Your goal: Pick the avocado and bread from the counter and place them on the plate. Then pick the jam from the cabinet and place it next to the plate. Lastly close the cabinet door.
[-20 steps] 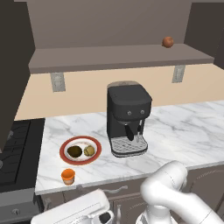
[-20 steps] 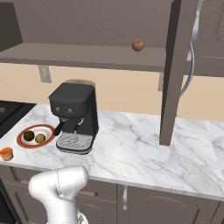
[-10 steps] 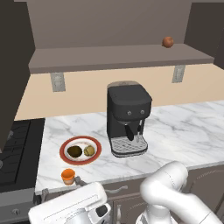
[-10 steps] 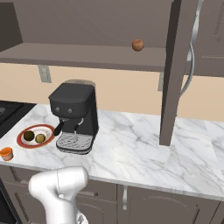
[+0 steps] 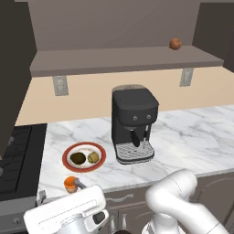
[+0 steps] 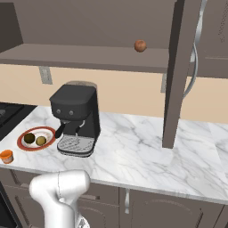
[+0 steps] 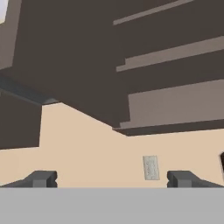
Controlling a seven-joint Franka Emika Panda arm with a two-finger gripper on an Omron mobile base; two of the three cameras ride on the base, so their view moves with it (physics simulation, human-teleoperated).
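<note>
While our fingers stand wide apart with nothing between them, the hand view looks up at the underside of the dark cabinet and the beige wall with a pale outlet plate.

On the white marble counter we see the red-rimmed plate to the left of a black coffee machine. The avocado and the bread lie side by side on the plate's cream centre, the avocado on the left. The orange jam jar stands on the counter just beside the plate, near the front edge. From the right base view we have the same layout: plate, avocado, bread and jam at the far left.

A reddish-brown ball sits on the open shelf above the machine. In the right base view the cabinet door stands open, edge-on to us, with its curved silver handle showing behind it.
</note>
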